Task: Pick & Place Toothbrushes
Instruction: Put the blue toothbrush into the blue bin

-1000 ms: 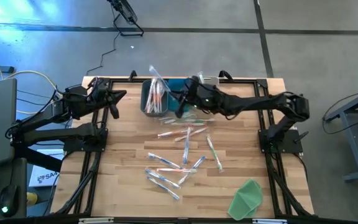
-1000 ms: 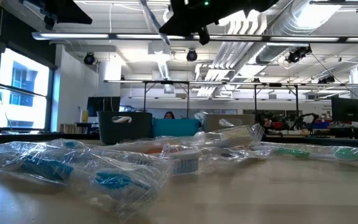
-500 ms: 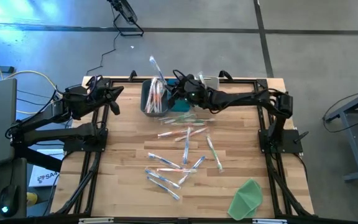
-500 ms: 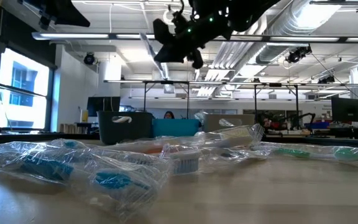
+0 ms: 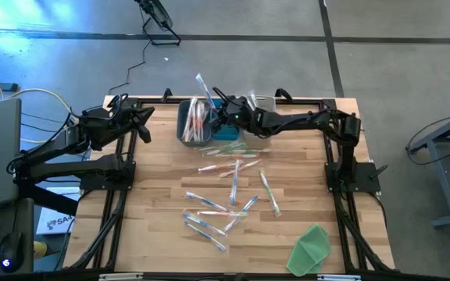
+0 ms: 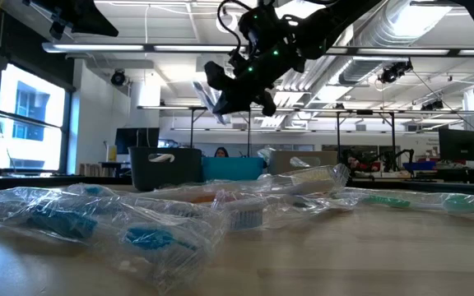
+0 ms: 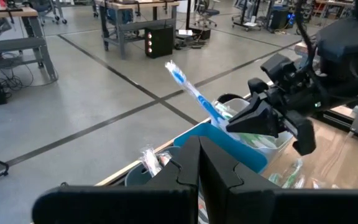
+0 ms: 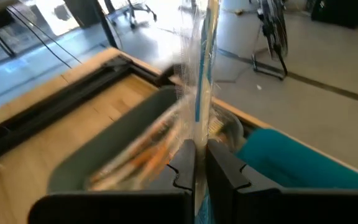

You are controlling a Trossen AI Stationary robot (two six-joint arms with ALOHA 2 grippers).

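Nearest the table's front edge, a flat green cloth-like sheet (image 5: 309, 248) is seen lying on the wooden slatted table (image 5: 155, 211), well apart from both grippers. Farther in, slim plastic-wrapped toothbrushes in blue, pink and green (image 5: 233, 181) are scattered loose across the middle of the table, below and short of the right gripper. The right gripper (image 5: 219, 114) is held above the far edge of the table, its two dark fingers (image 8: 182, 163) pinched tight on one clear-wrapped blue toothbrush (image 7: 194, 93), which is carried tilted upward from the fingers. Directly beneath and just beside this gripper, a dark grey rectangular bin (image 5: 184, 126) is seen, already loaded with wrapped pink and orange toothbrushes (image 8: 138, 156); a bright blue bin (image 8: 303, 169) stands touching it on the side away from the left arm. The left gripper (image 5: 142, 125) is parked to the far left of the grey bin, off the work area, and its fingers (image 7: 191, 163) are seen pressed together with nothing between them.
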